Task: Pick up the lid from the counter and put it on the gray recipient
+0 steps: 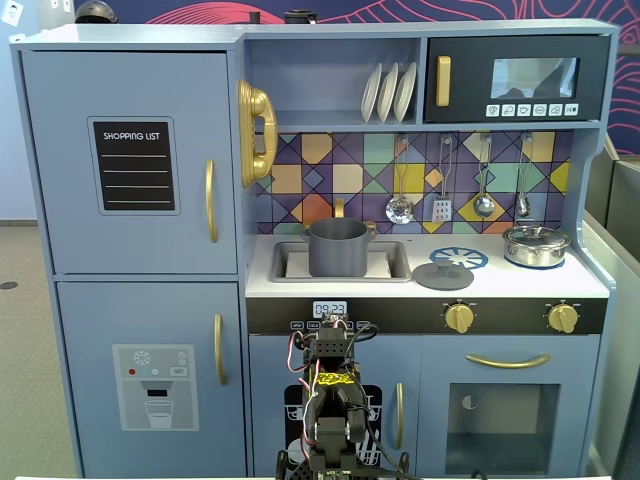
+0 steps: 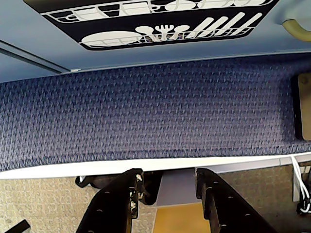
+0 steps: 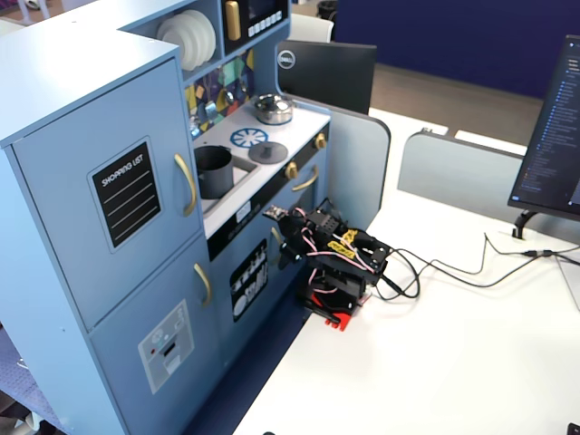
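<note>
1. Three views split the scene. A fixed view from the front shows the lid (image 1: pixel 443 274) lying flat on the toy kitchen's counter (image 1: pixel 590 285), just beside the gray recipient (image 1: pixel 337 248), which stands in the sink (image 1: pixel 396 266). The wrist view shows neither, only the gripper (image 2: pixel 167 187) and what lies beyond its jaws.
2. A fixed view from the side shows the folded arm (image 3: pixel 333 263) on a white table (image 3: pixel 453 362), with the lid (image 3: pixel 268 151) and the gray recipient (image 3: pixel 213 171) on the counter well above and beyond the jaws.
3. One shiny silver pot (image 1: pixel 536 245) sits further along the counter, on the far side of the lid from the gray pot.
4. Beyond the jaws in the wrist view runs a blue woven carpet (image 2: pixel 146 116), then the kitchen's blue cabinet front with a dishwasher print (image 2: pixel 155 22).
5. Around the kitchen stand a monitor (image 3: pixel 553 136), cables (image 3: pixel 489 263) and desk partitions.
6. Both black fingers (image 2: pixel 119 204) stand parted with a clear gap between them; the jaws are released, gripping nothing and touching nothing.
</note>
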### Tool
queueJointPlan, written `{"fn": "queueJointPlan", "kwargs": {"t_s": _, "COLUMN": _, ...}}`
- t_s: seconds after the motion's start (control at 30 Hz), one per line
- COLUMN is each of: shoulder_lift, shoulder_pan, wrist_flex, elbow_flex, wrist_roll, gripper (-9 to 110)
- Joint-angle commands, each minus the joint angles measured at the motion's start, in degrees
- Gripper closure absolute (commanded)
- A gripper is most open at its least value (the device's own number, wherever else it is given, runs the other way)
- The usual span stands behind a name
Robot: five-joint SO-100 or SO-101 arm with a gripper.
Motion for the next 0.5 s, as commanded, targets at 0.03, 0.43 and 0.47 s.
{"fn": "queueJointPlan", "kwargs": {"t_s": 0.03, "shoulder_lift": -0.35, "shoulder_pan": 6.77, "wrist_flex": 9.40, "elbow_flex": 1.14, "wrist_roll": 2.37, "gripper": 101}}
{"fn": "queueJointPlan", "kwargs": {"t_s": 0.43, "shoulder_lift": -0.35, "shoulder_pan": 6.86, "wrist_flex": 7.73, "elbow_flex": 0.18, "wrist_roll": 4.31, "gripper": 101}}
{"fn": "queueJointPlan", "kwargs": {"t_s": 0.47, "shoulder_lift": -0.35, "shoulder_pan": 7.29, "wrist_flex": 6.94, "elbow_flex": -1.05, "wrist_roll": 4.13, "gripper": 101}}
